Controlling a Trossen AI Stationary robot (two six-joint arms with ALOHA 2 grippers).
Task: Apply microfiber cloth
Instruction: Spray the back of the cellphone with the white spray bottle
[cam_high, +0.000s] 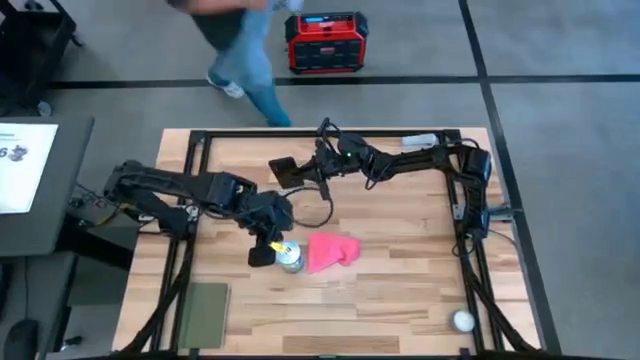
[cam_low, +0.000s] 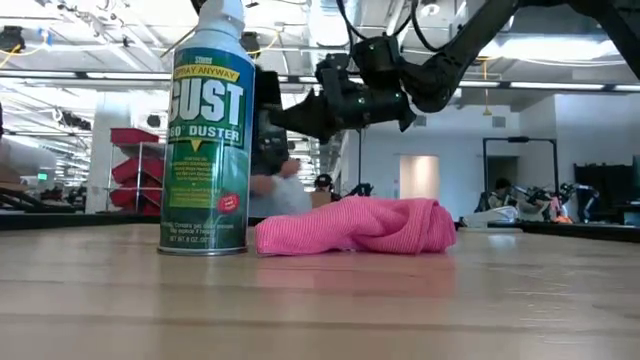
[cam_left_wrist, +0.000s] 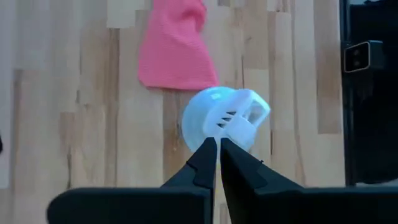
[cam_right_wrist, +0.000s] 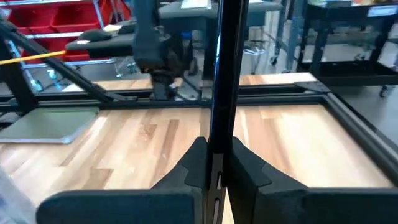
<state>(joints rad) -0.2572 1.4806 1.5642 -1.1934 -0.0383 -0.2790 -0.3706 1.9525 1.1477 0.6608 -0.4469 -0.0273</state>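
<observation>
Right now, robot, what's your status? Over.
Left gripper shut, beside the green duster spray can. Right gripper shut on a thin black phone, raised. Crumpled pink microfiber cloth untouched, next to can.

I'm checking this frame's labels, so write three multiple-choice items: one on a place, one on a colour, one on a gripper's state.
1. Where does the microfiber cloth lie?
A. On the green pad
B. On the table beside the duster can
C. In the left gripper

2. What colour is the cloth?
A. Pink
B. Blue
C. White

3. What does the right gripper hold?
A. Nothing, fingers wide open
B. The cloth
C. A thin dark slab held edge-on

Answers:
1 B: the high and low views show it bunched next to the duster can, right at its base.
2 A: bright pink in every view that shows it.
3 C: the right wrist view shows the fingers closed on the thin dark slab.
</observation>
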